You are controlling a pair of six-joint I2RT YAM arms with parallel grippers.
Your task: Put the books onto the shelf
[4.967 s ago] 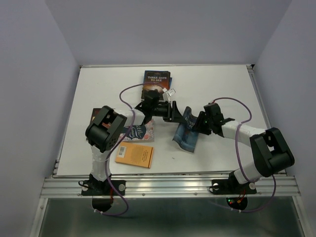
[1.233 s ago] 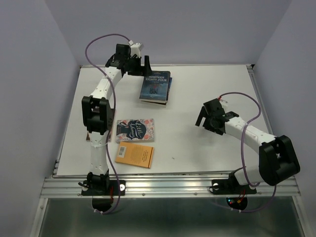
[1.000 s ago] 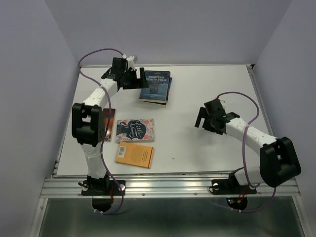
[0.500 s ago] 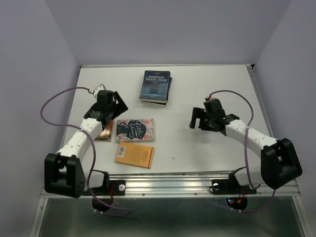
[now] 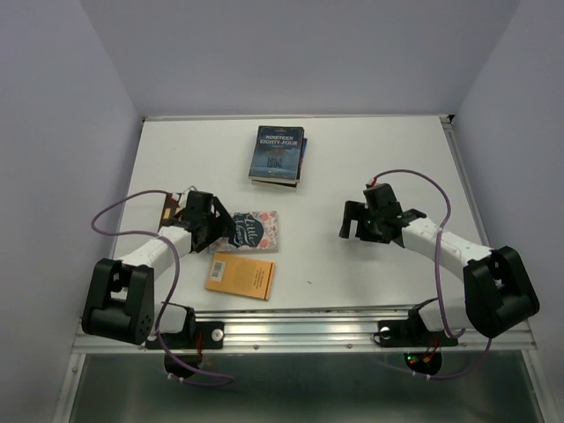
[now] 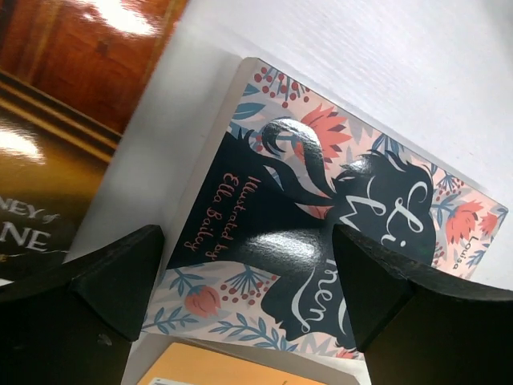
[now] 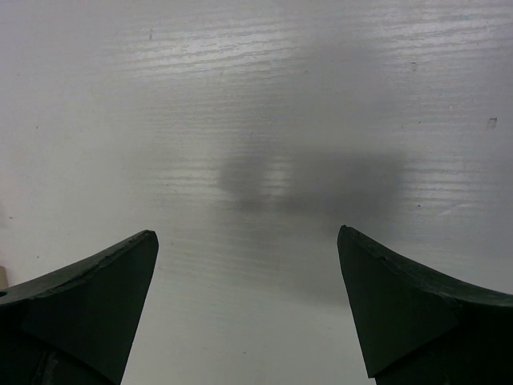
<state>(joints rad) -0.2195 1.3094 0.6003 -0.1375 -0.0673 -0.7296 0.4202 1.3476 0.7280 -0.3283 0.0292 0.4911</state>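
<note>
While left gripper [image 6: 244, 241] hovers spread above floral book [image 6: 321, 160], pickup is in hand; next lower, pinch edge; right gripper [image 7: 247, 237] gapes, empty.

White table [image 5: 370, 159] enclosed by plain lavender walls [image 5: 300, 53].

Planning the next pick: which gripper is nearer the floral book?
Left. The left gripper hovers open over the left end of the floral book; the right gripper is apart, off to its right.
</note>
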